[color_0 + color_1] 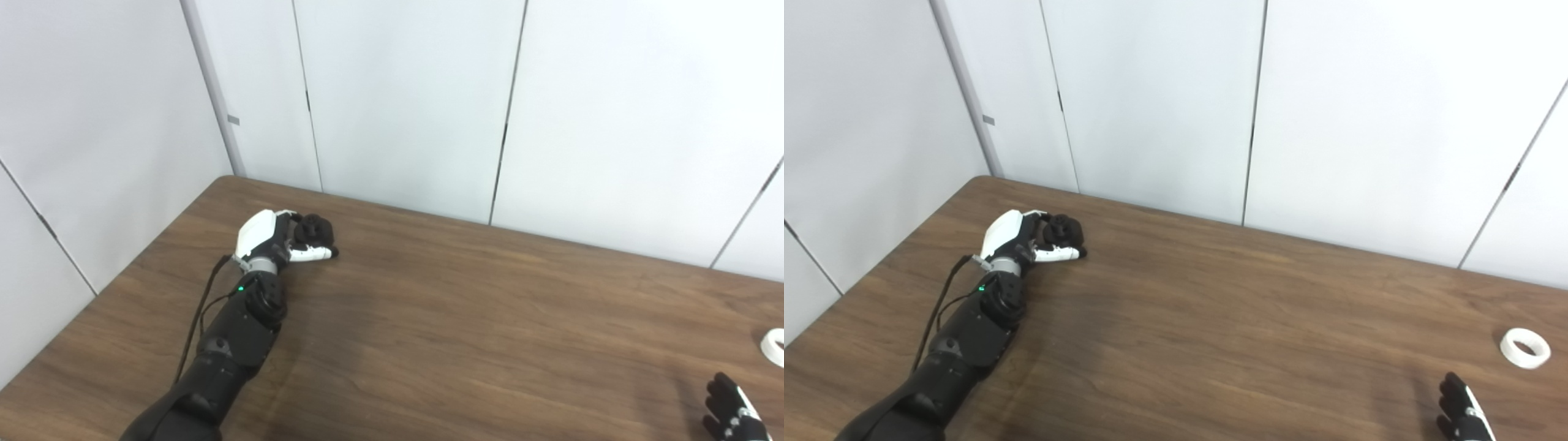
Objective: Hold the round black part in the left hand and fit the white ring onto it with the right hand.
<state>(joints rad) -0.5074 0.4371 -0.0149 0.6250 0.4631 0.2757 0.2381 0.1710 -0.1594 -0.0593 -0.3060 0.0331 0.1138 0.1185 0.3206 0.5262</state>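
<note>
The left robot hand (pixel 1029 242) lies far out on the brown worktop (pixel 1213 318), toward the 10 o'clock corner. Its fingers (pixel 1062 252) are open around the black part (pixel 1062 231), which sits between the palm and one white finger that stretches along the worktop just below it. The part looks round and knobbly, but its finer shape is too dark to make out. The hand rests low, at or on the surface; whether the part is lifted clear I cannot tell. The black left arm (pixel 961 337) runs down from the wrist toward 7 o'clock, with a small green light near the wrist and a thin black cable (pixel 934 312) looping along its left side.

The white ring (pixel 1525 348) lies flat on the worktop at about 4 o'clock, well apart from the black part, with its hole facing up. The right robot hand (pixel 1461 413) shows only at the bottom edge, at about 5 o'clock, near the ring but not touching it. Only a few black fingertips are in view, but the hand is open.

White wall panels (pixel 1151 104) stand behind the worktop.
</note>
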